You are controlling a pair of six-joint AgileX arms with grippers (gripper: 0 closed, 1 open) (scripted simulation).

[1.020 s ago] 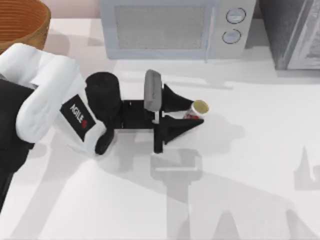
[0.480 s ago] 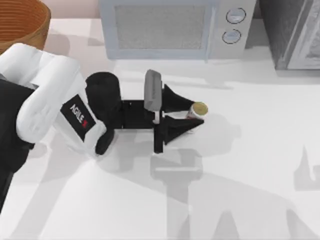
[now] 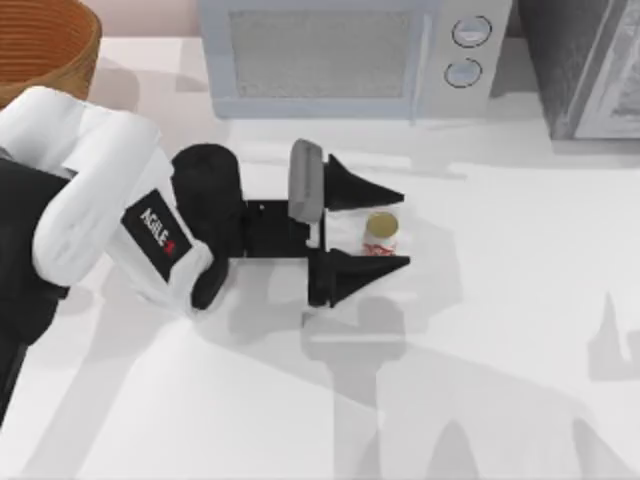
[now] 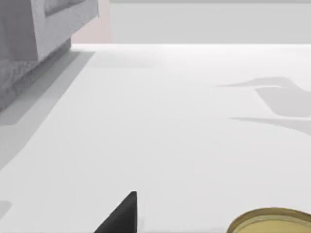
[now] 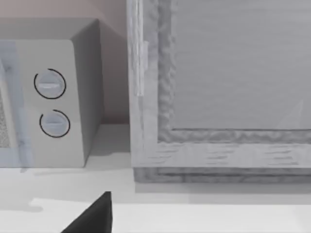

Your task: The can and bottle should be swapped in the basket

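One can (image 3: 380, 233) stands upright on the white table (image 3: 500, 300) in the top view, in front of the microwave (image 3: 345, 55) and between the two black fingers of my left tool (image 3: 397, 229). That tool is spread wide: one finger (image 3: 362, 189) lies on the microwave side of the can, the other on the near side, and I see a sliver of table between the can and each of them, so nothing is gripped. From above I can read the can's white and red label and its dull gold top.

My left wrist view gives me something else: just the curved gold rim of the can (image 4: 272, 222) at the picture's edge, one dark fingertip (image 4: 121, 216) beside it, and a long run of bare table beyond with grey shadows across it.

One basket (image 3: 45, 40), orange-brown wicker, sits at the far left corner of the table, well apart from the can; my left arm's white body lies between the two. Part of its rim is cut off by the frame.

My right wrist view looks at the microwave's side with its two round dials (image 5: 49, 83) and, next to it, a grey framed cabinet (image 5: 218, 87). One dark fingertip (image 5: 95, 216) of the right tool pokes in at the edge; I cannot tell how that tool is set.
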